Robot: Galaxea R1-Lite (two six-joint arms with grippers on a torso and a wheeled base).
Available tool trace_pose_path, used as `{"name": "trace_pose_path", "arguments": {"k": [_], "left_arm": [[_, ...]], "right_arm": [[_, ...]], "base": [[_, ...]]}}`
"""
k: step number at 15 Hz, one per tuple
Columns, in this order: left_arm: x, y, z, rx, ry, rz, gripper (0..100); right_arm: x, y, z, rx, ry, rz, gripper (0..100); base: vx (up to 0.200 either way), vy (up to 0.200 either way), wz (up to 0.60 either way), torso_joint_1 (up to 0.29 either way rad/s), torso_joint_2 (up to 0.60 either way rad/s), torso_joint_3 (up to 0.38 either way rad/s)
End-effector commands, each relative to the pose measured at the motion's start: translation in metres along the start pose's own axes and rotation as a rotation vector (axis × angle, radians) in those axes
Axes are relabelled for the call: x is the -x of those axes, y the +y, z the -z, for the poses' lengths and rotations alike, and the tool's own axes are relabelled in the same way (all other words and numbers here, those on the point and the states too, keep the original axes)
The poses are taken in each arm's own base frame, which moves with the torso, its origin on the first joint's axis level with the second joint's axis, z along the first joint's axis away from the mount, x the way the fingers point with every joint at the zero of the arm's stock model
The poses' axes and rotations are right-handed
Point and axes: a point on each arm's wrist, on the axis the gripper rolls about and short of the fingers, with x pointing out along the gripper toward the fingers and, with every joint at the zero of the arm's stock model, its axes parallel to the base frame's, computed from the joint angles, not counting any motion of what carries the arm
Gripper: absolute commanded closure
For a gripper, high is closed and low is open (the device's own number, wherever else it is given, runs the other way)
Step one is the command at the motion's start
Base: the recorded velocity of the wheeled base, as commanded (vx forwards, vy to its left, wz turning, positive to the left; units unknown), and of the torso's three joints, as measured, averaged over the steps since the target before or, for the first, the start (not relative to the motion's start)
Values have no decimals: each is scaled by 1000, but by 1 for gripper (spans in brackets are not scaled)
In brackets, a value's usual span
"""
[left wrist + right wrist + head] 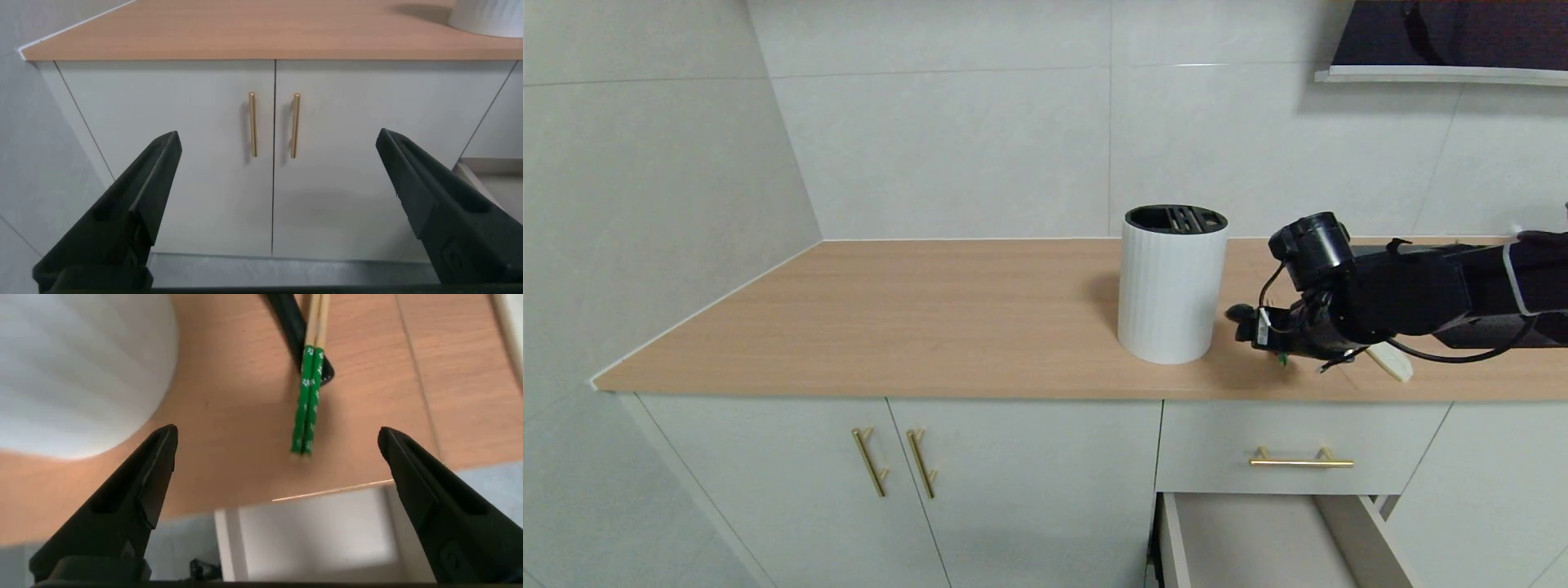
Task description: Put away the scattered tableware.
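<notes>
Beside the white ribbed utensil holder (1172, 282) on the worktop (931, 318), the green-tipped chopsticks (307, 400) lay below the right end effector (275, 445), jaws spread wide and empty; judged best to centre over the pair, descend, then close across both sticks.

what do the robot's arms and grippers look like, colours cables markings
The right arm is matte black with a white band, a round black housing at the wrist and thin black cables. The left gripper and right gripper have black, wedge-shaped tapering fingers.
</notes>
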Motion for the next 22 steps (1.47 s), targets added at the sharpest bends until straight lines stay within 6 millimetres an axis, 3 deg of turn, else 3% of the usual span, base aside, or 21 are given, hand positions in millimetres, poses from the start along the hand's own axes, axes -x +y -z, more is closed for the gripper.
{"name": "trace_pose_path", "arguments": {"k": [1, 10, 11, 16, 22], "left_arm": [[0, 0, 0, 0, 0, -1, 0], [0, 0, 0, 0, 0, -1, 0], [0, 0, 0, 0, 0, -1, 0], [0, 0, 0, 0, 0, -1, 0], [0, 0, 0, 0, 0, -1, 0]], "right_arm": [[-17, -3, 3, -3, 17, 25, 0], [-35, -8, 1, -23, 26, 50, 0], [-36, -7, 0, -23, 25, 48, 100], [-41, -9, 2, -23, 34, 58, 100], [-25, -14, -8, -40, -1, 48, 100]], "base": [[0, 0, 0, 0, 0, 0], [0, 0, 0, 0, 0, 0], [0, 0, 0, 0, 0, 0], [0, 0, 0, 0, 0, 0], [0, 0, 0, 0, 0, 0]]}}
